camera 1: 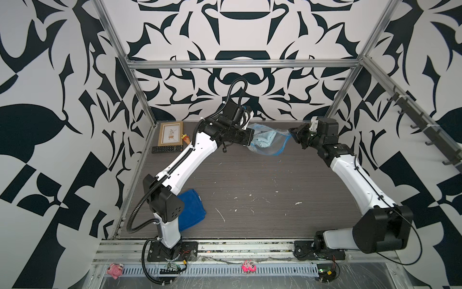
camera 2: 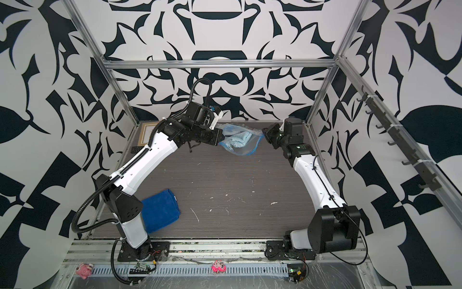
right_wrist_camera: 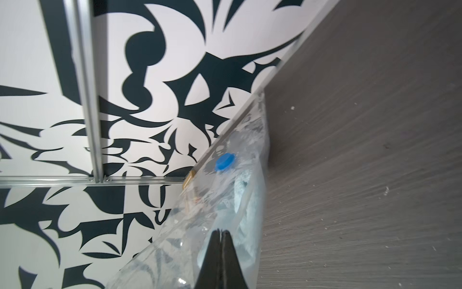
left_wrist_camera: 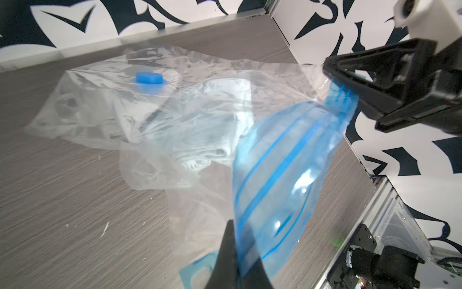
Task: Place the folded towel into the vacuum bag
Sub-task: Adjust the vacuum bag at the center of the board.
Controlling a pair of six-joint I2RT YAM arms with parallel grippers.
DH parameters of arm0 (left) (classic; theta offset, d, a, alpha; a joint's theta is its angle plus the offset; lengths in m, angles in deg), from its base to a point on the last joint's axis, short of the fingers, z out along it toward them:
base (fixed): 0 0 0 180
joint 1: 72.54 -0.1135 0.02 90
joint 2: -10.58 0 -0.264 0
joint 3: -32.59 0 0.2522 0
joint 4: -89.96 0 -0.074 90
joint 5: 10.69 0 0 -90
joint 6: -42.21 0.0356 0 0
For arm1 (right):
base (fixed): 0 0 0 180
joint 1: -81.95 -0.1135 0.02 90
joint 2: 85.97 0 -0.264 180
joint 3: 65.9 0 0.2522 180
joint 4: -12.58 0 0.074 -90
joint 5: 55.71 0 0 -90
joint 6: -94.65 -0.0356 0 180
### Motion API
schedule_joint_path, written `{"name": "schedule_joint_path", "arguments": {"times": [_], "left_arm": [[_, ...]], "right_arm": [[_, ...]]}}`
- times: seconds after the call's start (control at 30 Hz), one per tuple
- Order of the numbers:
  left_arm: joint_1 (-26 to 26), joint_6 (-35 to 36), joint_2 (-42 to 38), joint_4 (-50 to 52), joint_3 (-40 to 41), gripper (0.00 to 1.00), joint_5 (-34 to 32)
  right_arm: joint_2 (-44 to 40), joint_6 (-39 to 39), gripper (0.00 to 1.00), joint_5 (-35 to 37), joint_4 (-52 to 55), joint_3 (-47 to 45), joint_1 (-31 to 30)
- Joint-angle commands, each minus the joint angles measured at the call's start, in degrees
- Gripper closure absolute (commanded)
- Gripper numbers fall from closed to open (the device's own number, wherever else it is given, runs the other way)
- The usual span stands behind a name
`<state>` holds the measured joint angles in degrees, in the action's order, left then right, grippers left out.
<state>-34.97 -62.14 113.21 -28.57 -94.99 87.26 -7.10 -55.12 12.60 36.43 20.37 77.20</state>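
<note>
The pale blue folded terry towel point(left_wrist_camera: 212, 140) already lies inside the large clear crinkly vacuum bag point(left_wrist_camera: 82, 110), at the far side of the dark wood-grain table point(camera 1: 250, 187), so the insertion looks done. The left gripper point(left_wrist_camera: 236, 237) is clamped on the bag's blue zip-seal strip point(left_wrist_camera: 275, 170), and the right gripper point(right_wrist_camera: 221, 232) is pinched together on the strip's other end. The next move probably calls for drawing the mouth taut. A dark blue folded towel point(camera 1: 192, 207) lies outside the bag, by the left arm's base.
</note>
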Motion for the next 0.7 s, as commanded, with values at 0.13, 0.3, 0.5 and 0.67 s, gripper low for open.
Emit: {"name": "schedule_joint_path", "arguments": {"times": [0.13, 0.3, 0.5, 0.67], "left_arm": [[-5.3, 2.6, -5.5, -3.5, 6.8, 1.0, -0.6], [-5.6, 5.0, -5.7, -4.6, 7.8, 1.0, -1.8], [-8.4, 6.8, -1.8, -4.6, -0.8, 1.0, -3.3], [-8.9, 8.8, 2.0, -2.0, -9.7, 1.0, -4.5]], "right_arm": [[-0.4, 3.6, 1.0, -1.4, 2.0, 7.2, -0.2], [-0.2, 2.8, 1.0, -2.5, 0.6, 4.2, -0.2], [2.3, 2.1, 1.0, -4.2, -2.0, 3.0, -1.0], [4.0, 3.5, 1.0, -5.2, -2.9, 2.2, -3.6]]}}
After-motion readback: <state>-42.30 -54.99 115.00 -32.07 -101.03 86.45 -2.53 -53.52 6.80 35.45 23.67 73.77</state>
